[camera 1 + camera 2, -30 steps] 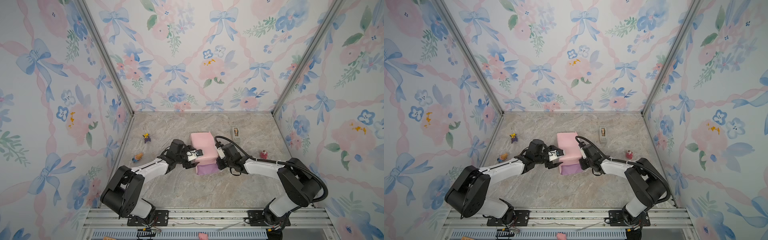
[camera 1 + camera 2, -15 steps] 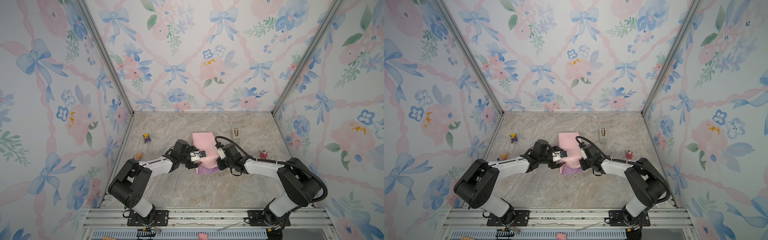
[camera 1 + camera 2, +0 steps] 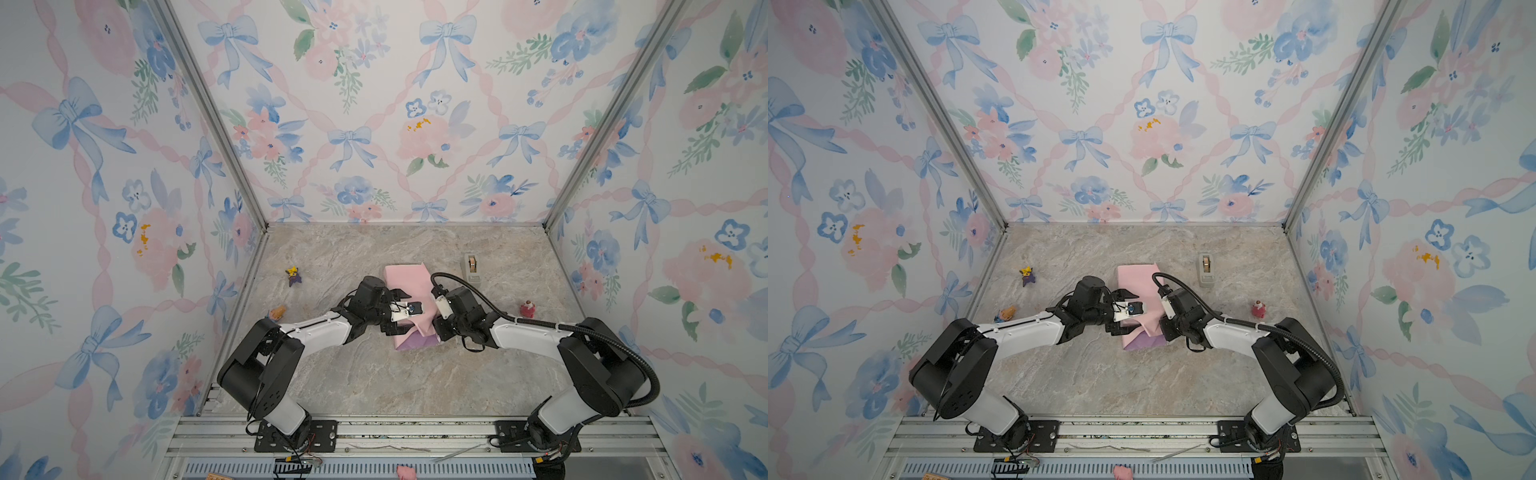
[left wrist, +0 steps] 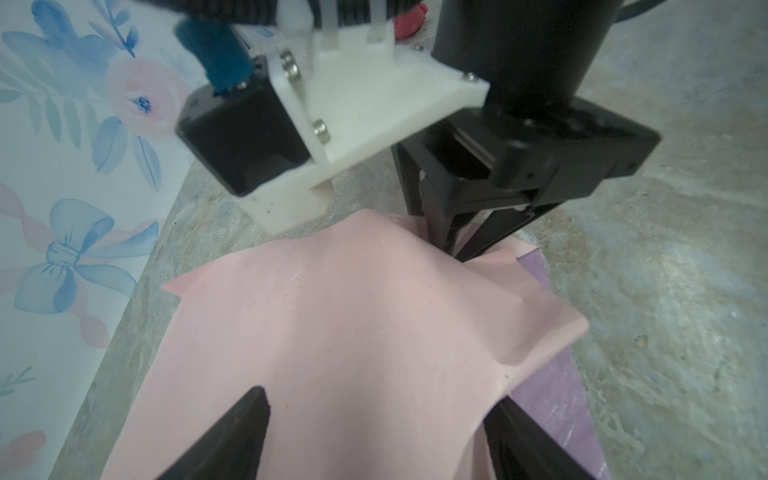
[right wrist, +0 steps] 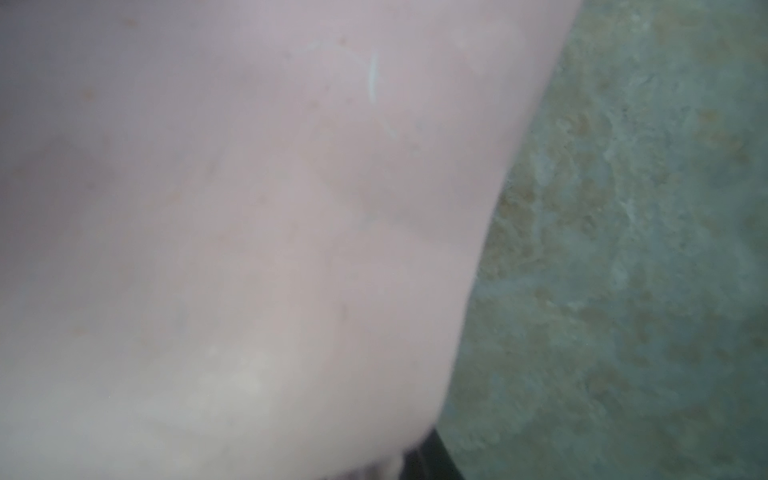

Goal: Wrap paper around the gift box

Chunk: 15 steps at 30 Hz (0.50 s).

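Note:
The paper (image 3: 409, 286) lies folded in the middle of the table, pale pink face up, with a lilac strip (image 3: 415, 343) at its near edge. The gift box is hidden under it. My left gripper (image 4: 382, 432) is open, with one finger (image 4: 245, 428) on each side of a pink fold; in both top views it reaches over the paper (image 3: 1140, 282) from the left. My right gripper (image 4: 457, 253) meets a raised fold from the right, fingertips close together. I cannot make out whether there is any gap between them. Pink paper (image 5: 249, 208) covers most of the right wrist view.
A grey tape dispenser (image 3: 471, 266) stands behind the paper to the right. A small red figure (image 3: 528, 308) sits at the right, with a purple-and-yellow toy (image 3: 294, 275) and an orange toy (image 3: 277, 311) at the left. Patterned walls close in three sides.
My left gripper has moved a little further right over the paper. The right arm has stayed about where it was.

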{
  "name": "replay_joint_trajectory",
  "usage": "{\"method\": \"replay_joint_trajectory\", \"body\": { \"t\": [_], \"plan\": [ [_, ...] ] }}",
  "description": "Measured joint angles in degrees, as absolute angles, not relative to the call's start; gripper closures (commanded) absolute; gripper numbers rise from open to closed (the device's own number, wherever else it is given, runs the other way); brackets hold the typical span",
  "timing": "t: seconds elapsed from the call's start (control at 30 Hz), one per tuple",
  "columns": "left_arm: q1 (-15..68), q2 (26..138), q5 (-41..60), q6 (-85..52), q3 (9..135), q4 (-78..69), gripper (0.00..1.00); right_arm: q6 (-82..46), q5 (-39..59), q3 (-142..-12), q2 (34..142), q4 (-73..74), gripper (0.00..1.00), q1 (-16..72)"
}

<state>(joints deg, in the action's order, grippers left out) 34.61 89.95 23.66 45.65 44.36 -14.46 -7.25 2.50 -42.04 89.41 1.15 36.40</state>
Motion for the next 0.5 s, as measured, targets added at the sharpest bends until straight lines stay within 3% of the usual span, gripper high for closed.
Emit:
{"method": "replay_joint_trajectory", "body": {
  "t": [0.5],
  "plan": [
    [34.92,87.96,24.67,49.12,48.23,-2.42,0.11,-8.56,11.03,-36.86,75.29,-5.96,0.55,29.19]
  ]
}}
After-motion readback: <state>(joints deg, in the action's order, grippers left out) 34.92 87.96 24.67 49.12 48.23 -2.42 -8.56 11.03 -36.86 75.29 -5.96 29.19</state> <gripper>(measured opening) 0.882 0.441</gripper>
